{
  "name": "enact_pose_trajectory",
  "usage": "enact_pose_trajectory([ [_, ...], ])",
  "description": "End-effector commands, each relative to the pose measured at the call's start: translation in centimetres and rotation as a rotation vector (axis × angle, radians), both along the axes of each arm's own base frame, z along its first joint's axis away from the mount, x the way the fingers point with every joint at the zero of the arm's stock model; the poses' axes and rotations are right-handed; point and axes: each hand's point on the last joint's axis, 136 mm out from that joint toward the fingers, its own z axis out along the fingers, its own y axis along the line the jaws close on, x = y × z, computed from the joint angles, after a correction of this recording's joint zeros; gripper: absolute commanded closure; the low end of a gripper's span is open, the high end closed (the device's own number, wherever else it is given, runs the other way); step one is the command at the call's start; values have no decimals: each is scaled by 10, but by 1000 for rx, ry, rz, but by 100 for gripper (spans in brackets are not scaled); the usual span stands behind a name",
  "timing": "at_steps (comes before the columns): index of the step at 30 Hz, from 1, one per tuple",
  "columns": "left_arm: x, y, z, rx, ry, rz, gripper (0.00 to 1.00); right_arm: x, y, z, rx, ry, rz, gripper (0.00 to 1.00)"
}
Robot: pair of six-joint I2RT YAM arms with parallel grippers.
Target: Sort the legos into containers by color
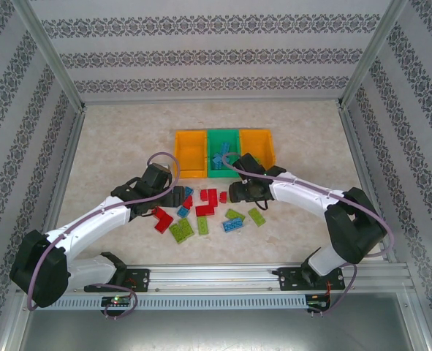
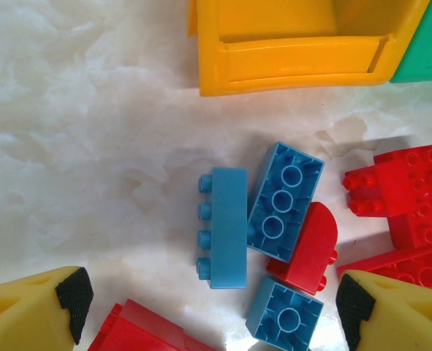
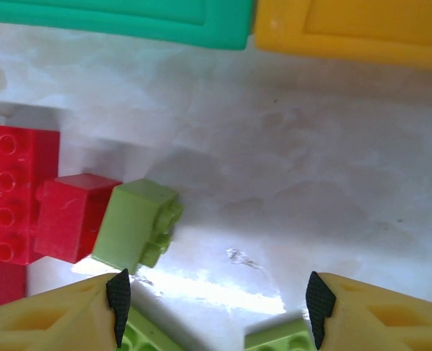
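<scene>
The legos [image 1: 205,203] are scattered on the table [image 1: 113,146] between the two grippers, at 6 o'clock from the three containers. These are lined up side by side: left orange bin [image 1: 190,152], green bin [image 1: 223,170], right orange bin [image 1: 256,146]. Blue pieces are seen inside the green bin.

In the left wrist view a blue brick [image 2: 224,227] is laid on its side, long axis from 12 to 6, studs turned to 9 o'clock. A second blue brick [image 2: 283,201] is set touching it at 3 o'clock, hollow underside up. Both are found at 12 o'clock from the left gripper [image 2: 214,303], whose jaws are spread wide and unloaded.

In the right wrist view a lime brick [image 3: 139,223] is tipped on its side, studs toward 3 o'clock, touching a small red brick [image 3: 73,216]. It is placed at 11 o'clock from the right gripper [image 3: 217,307], just beyond one pad; those jaws are likewise parted, gripping nothing.
</scene>
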Motion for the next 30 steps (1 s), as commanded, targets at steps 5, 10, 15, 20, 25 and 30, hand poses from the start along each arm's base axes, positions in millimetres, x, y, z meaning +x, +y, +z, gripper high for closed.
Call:
enact_pose_trajectory([
  [5,-1,1,0,-30,-10,18,12,6,23,-3,100,-12,-50,32],
  [10,-1,1,0,-29,-11,19,12,8,24,-11,86,1,-55,33],
  [15,-2,3,0,-25,-12,21,12,9,22,-20,64,15,-59,35],
  [20,-2,4,1,-24,-16,21,11,6,11,-23,22,21,-66,39],
  [25,-2,3,1,-28,-19,22,11,1,-5,-20,-7,17,-79,42],
  [30,-2,2,2,-35,-22,22,11,-2,-17,-17,-24,13,-89,42],
])
